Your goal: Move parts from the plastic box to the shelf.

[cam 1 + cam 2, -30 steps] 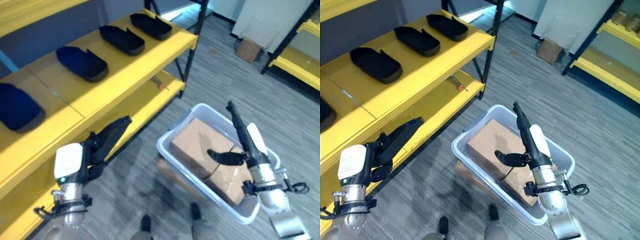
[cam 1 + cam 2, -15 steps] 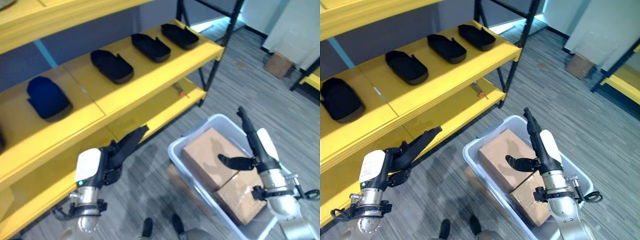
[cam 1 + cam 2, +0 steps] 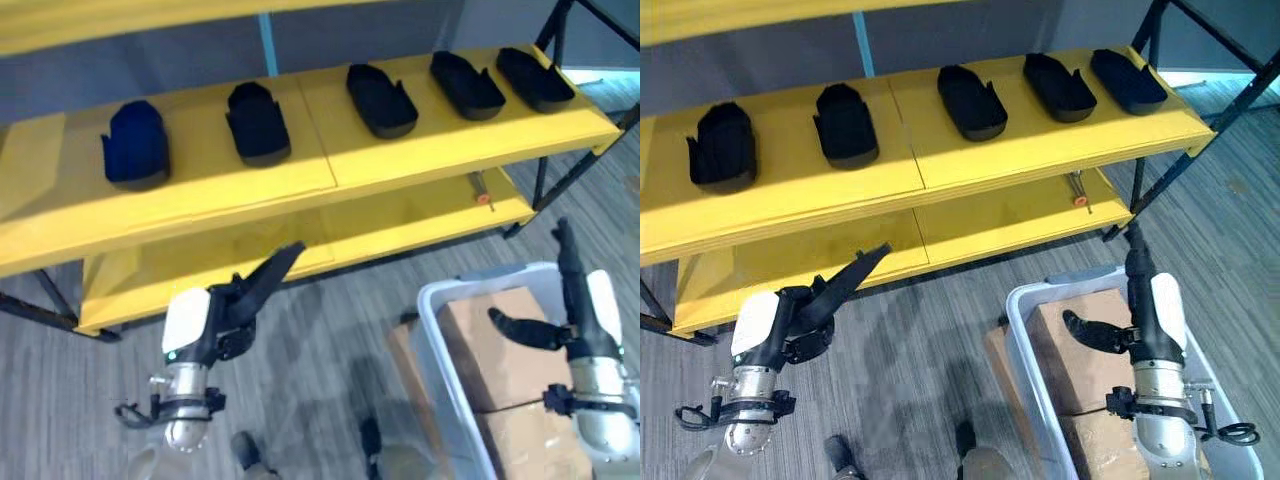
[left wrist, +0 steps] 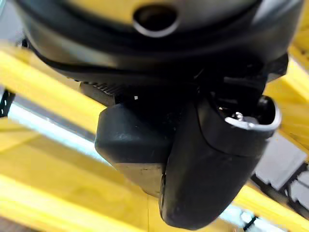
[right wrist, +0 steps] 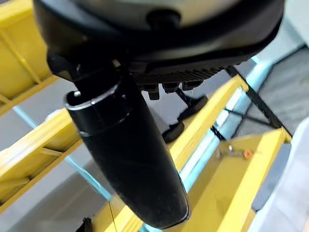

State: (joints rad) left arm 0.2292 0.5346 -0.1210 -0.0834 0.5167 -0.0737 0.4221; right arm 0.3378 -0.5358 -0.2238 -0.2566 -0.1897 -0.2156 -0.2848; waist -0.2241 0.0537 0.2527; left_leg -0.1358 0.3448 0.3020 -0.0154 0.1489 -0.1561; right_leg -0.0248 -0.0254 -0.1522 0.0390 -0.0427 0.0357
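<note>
A: On the yellow shelf (image 3: 940,175), what is lying?

B: Five black parts (image 3: 970,102) lie in one row on its middle board, each one apart from the next. On the board below them a small tool with an orange tip (image 3: 1078,196) lies near the shelf's right end.

A: And where is the plastic box (image 3: 1025,340)?

B: It stands on a cardboard box in front of the shelf, below the shelf's right end. Two brown cardboard boxes (image 3: 1070,360) are inside it, one behind the other. The parts of the task that can be seen are on the shelf and in the left hand; whether more of them lie in the plastic box cannot be told, because the cardboard covers it.

A: How does the robot hold its hands?

B: The left hand (image 3: 835,290) is in the air in front of the shelf's lower board, near the shelf's left half. Its fingers (image 3: 868,263) are closed around a black part that points up toward the shelf. The right hand (image 3: 1130,310) is above the plastic box. Its fingers (image 3: 563,250) are straight and point toward the shelf's right end, while the thumb (image 3: 1090,330) stands out to the side over the farther cardboard box. It is empty.
</note>
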